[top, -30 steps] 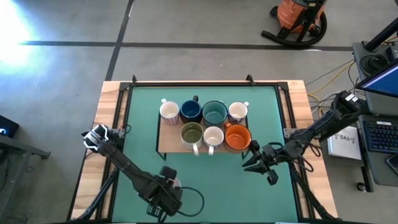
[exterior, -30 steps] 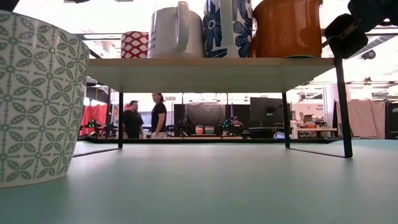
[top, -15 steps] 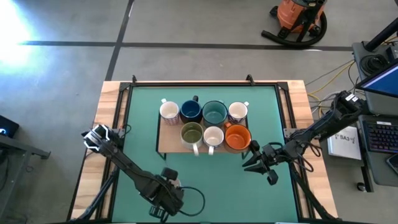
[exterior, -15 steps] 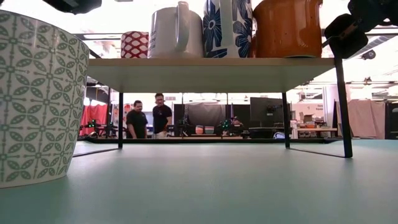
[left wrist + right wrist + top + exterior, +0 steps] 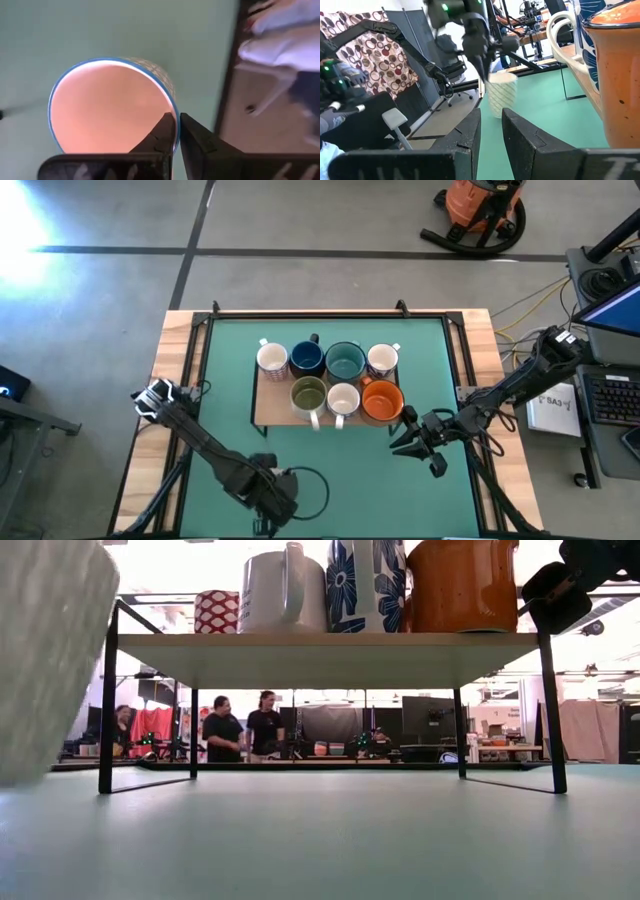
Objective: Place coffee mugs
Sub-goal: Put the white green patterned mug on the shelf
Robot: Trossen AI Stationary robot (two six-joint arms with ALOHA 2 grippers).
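A white mug with a green pattern [image 5: 110,105] hangs near the table's front left, blurred in the low view [image 5: 45,650]. My left gripper [image 5: 176,131] is shut on it and points down; the right wrist view also shows this gripper [image 5: 481,62] above the mug [image 5: 501,97]. Several mugs stand on a wooden shelf [image 5: 265,412]: cream [image 5: 272,358], navy [image 5: 306,358], teal [image 5: 345,362], white [image 5: 382,360], olive [image 5: 308,393], white [image 5: 343,400] and orange [image 5: 381,400]. My right gripper [image 5: 405,442] waits level beside the orange mug, with nothing between its open fingers. My left gripper pinches the patterned mug's wall at the rim [image 5: 172,107]. One finger [image 5: 162,135] is inside the mug and the other [image 5: 197,137] outside. The fingers come from above, pointing down. The mug hangs below them, lifted clear of the table and tilted.
The shelf stands on thin dark legs [image 5: 547,710] over the green table [image 5: 350,480], with bare mat in front of it. People [image 5: 245,730] stand in the room beyond the table. An orange vacuum [image 5: 480,210] sits on the floor at the far right.
My left gripper has rolled about its wrist and shut on the patterned mug's rim. The mug stood on the table half a second ago. It has since been lifted clear and now hangs tilted.
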